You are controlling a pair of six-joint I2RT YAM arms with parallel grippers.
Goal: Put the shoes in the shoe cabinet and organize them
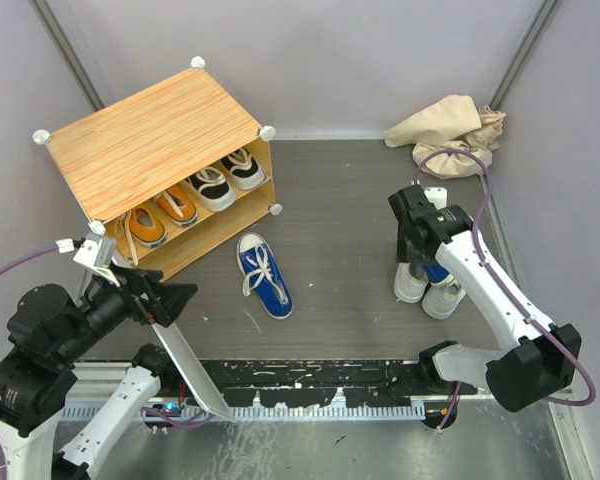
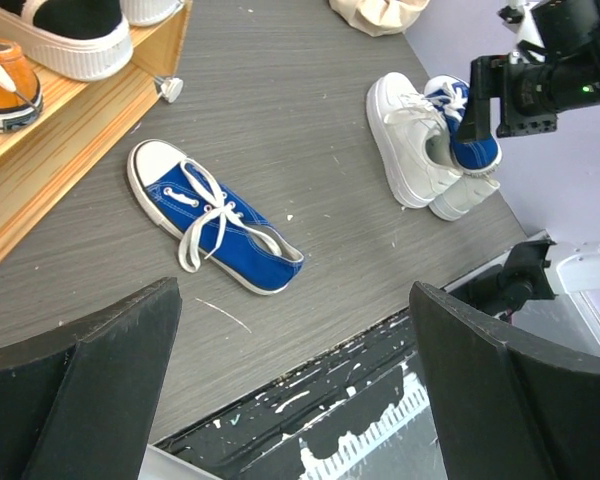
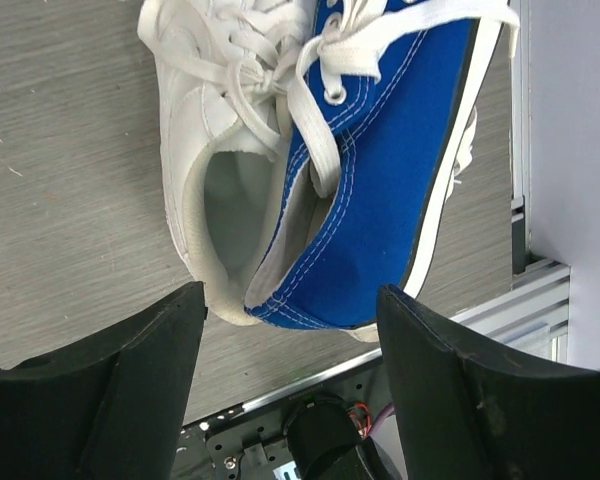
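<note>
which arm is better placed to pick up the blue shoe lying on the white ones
Right. The right claw hangs directly over that blue shoe, jaws open on either side of its heel. The left claw is open too, but sits far off beside the shoe cabinet.

Two arms: white links on black joint housings; black tools; purple cabling.
Left arm (image 1: 40, 330): bulky round black housings; white lower link; white bracket (image 1: 95, 255) at the wrist; thin left purple cable (image 1: 20, 262) trailing to the side; left tool (image 1: 170, 303) black, its fingers (image 2: 80, 400) broad matte wedges with bevelled edges. Right arm (image 1: 490, 290): curved white links; black housings at elbow and wrist; right purple cable (image 1: 488, 180) looped along it; small green light (image 2: 585, 88) on the black wrist block; right tool (image 3: 290, 293) black, with fingers (image 3: 480, 390) of the same matte wedge form.
</note>
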